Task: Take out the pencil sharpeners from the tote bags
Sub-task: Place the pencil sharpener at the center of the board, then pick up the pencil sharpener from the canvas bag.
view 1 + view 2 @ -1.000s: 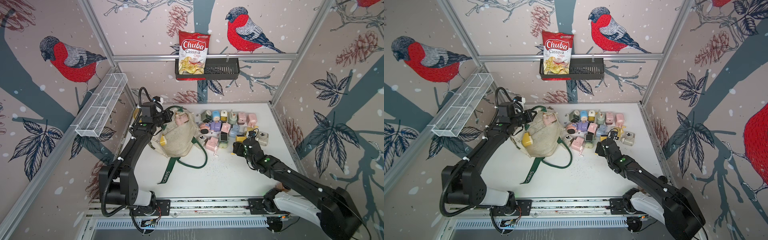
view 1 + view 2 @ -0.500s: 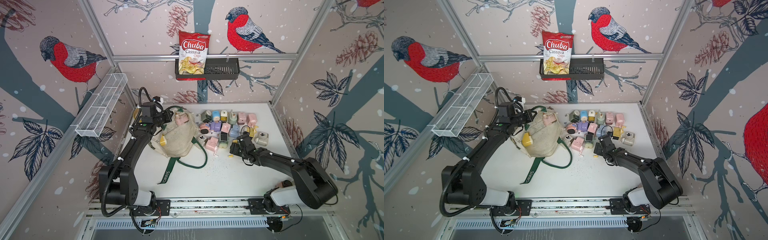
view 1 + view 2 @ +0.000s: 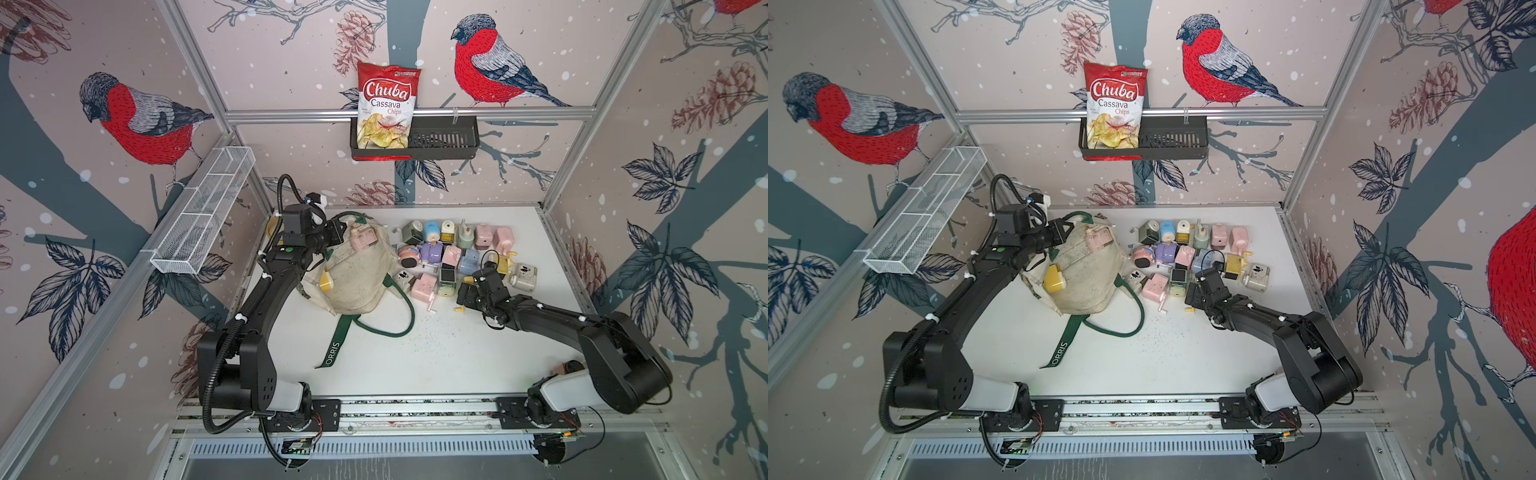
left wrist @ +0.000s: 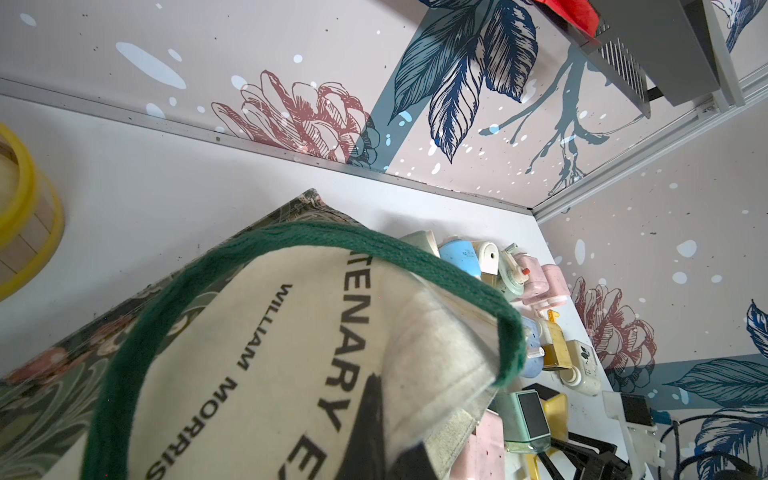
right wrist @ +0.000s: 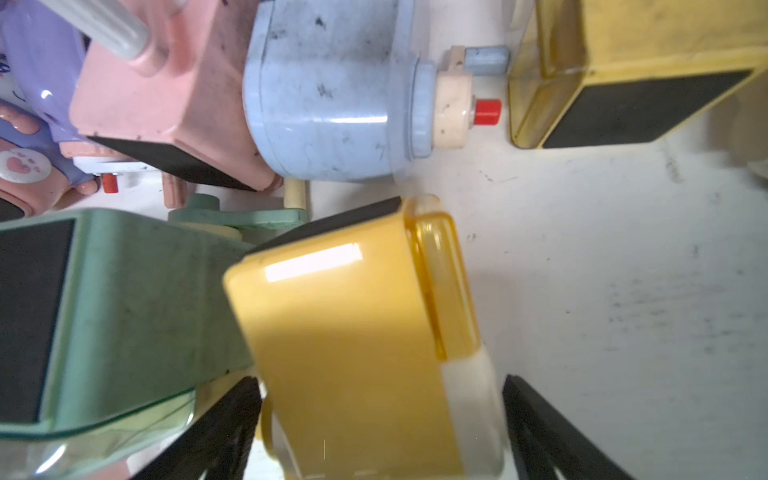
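On white table, bird-print walls: one tote bag, eighteen-odd pencil sharpeners.
My left gripper pinches it; right gripper gapes, three o'clock.

Chips bag: "Chuba Cassava Chips". Tote bag: "WILLIAM MORRIS". Green strap: "ORRIS".

Reads as coarse matt cream canvas on tote bag, speckled with grime; thick woven green webbing for strap. Hard glossy plastic on yellow sharpener, translucent amber drawer; smudged semi-gloss plastic on blue sharpener; matt dusty plastic on green sharpener. Smooth white tabletop, scuffed. White-coated metal mesh for wire basket; shiny film on chips bag; brushed aluminium on frame rail.
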Action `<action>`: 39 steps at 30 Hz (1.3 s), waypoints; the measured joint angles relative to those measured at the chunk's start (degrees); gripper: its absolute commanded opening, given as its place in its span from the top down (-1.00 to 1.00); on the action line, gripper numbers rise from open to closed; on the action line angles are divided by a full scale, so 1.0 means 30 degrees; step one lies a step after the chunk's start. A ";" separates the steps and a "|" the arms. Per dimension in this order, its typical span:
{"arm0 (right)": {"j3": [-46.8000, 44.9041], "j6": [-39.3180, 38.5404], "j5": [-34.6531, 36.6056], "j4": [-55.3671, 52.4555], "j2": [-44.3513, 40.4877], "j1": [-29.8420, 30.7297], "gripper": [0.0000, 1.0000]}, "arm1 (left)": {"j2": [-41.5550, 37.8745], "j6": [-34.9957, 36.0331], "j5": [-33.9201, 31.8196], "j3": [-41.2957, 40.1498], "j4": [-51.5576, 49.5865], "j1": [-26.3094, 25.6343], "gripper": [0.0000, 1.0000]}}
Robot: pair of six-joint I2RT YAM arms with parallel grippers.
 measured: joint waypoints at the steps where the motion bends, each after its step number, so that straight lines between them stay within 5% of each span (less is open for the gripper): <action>1: 0.0000 0.0000 0.0095 -0.0080 -0.0219 0.0000 -0.99 | 0.0000 0.0000 0.0007 0.0000 0.0000 0.0000 1.00; 11: 0.0692 -0.0576 0.1297 -0.1836 -0.3016 0.0794 -0.92 | -0.0007 0.0000 0.0000 0.0000 -0.0007 0.0000 1.00; 20: 0.3344 -0.2004 0.2747 -0.0933 -0.4874 0.7584 -0.84 | -0.0066 0.0000 -0.0007 0.0000 -0.0007 0.0000 1.00; 30: 1.0098 -0.3534 0.1785 0.1945 0.4233 1.1606 -0.82 | -0.0175 -0.0015 0.0066 -0.0007 -0.0022 0.0000 1.00; 39: 1.7238 -0.5115 -0.0466 0.2820 1.2451 1.1081 -0.80 | -0.0437 -0.0007 0.0372 -0.0117 -0.0015 0.0000 1.00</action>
